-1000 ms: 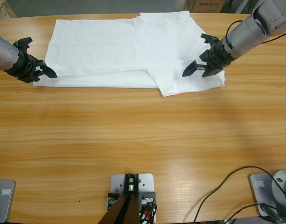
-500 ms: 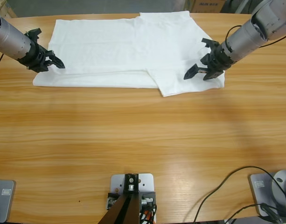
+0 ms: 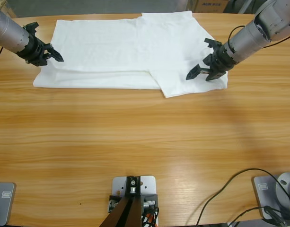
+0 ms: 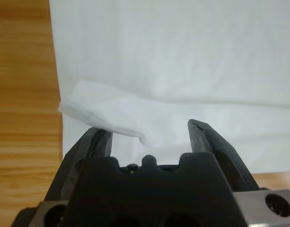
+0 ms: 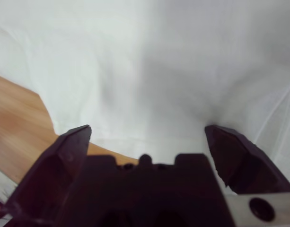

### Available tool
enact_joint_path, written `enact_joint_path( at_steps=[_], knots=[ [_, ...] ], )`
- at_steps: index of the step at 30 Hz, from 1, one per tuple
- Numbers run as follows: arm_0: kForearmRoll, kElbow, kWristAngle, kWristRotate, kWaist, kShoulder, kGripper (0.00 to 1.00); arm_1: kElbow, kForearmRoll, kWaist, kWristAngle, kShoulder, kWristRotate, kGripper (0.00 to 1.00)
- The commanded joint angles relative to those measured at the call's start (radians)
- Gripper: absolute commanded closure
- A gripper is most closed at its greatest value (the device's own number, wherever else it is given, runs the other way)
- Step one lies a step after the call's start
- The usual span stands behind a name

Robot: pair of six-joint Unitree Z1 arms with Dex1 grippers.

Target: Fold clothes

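Plain white T-shirt (image 3: pixel 121 52), wooden table (image 3: pixel 135 142)

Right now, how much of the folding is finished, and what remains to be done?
The first fold looks done: the white T-shirt lies flat on the wooden table with its near long edge turned over into a band. Nothing is held: the left gripper, open, hovers at the shirt's end, where a corner sticks up, and the right gripper, open, sits over the sleeve end. The shirt is not yet a compact bundle, so more folds likely remain.
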Motion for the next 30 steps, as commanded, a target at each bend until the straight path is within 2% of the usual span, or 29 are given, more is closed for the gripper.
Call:
enact_joint_path(
  at_steps=[1, 9, 20, 26, 30],
  knots=[
    [-0.005, -0.048, -0.004, -0.005, 0.013, 0.092, 0.386, 0.019, -0.009, -0.019, 0.013, 0.012, -0.009, 0.0],
    [-0.005, -0.101, -0.021, -0.005, 0.032, 0.134, 0.386, -0.025, 0.038, -0.008, -0.022, -0.069, -0.016, 0.0],
    [-0.004, -0.159, -0.066, 0.001, 0.072, 0.197, 0.386, -0.107, 0.145, 0.181, -0.112, -0.148, -0.029, 0.0],
    [-0.004, -0.171, -0.077, 0.006, 0.072, 0.226, 0.386, -0.108, 0.179, 0.242, -0.107, -0.161, -0.042, 0.0],
    [-0.002, -0.176, -0.091, 0.009, 0.085, 0.237, 0.386, -0.16, 0.208, 0.292, -0.023, -0.122, -0.091, 0.0]
  ],
)
